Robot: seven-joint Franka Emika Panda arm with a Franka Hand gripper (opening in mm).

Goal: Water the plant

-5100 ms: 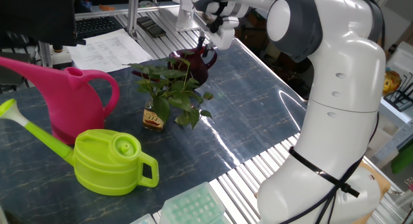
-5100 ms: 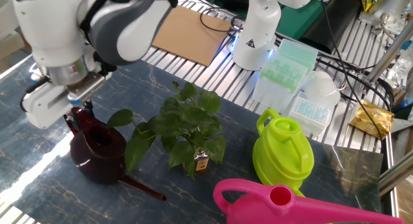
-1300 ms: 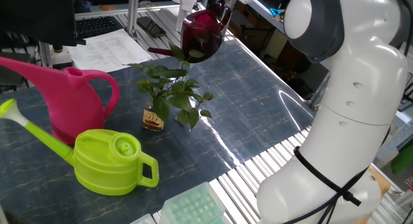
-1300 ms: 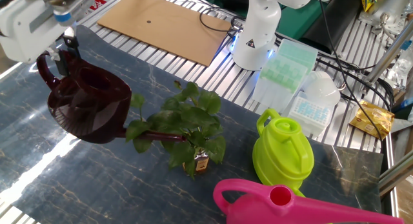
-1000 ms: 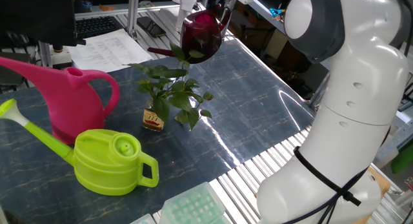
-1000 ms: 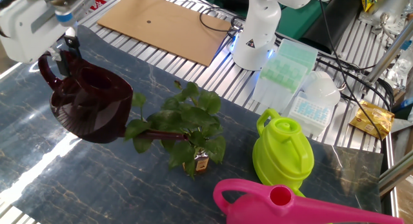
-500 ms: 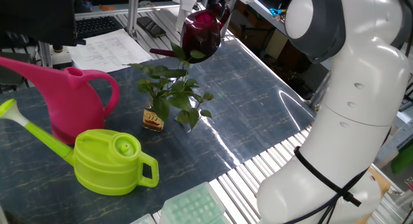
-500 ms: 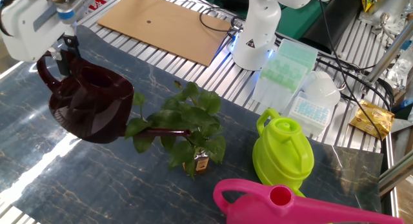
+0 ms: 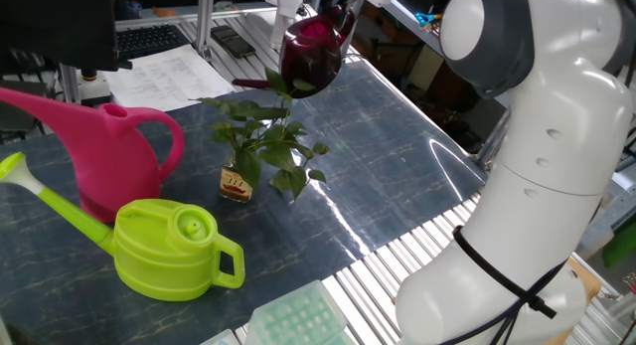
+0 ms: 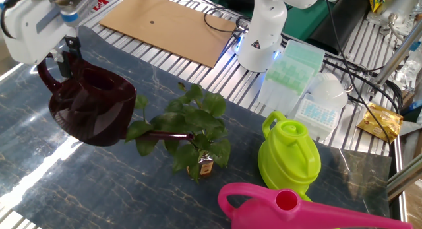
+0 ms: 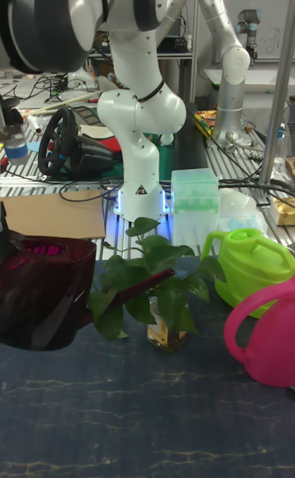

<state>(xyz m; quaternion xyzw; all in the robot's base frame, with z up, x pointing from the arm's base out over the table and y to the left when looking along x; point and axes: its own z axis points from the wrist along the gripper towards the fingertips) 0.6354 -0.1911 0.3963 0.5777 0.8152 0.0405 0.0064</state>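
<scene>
Tool clamped on the handle of a dark maroon watering can held above the surface, spout reaching into the plant, plant stood mid-surface, lime green watering can and pink watering can near it

Pink can beside lime can (both upright).

Dark maroon watering can, translucent. Plant: green leaves, clear bottle with yellow-brown label. Lime-green can. Pink can. Table: dark blue-grey, pale marbled veins. Robot arm: white with grey joints.
</scene>
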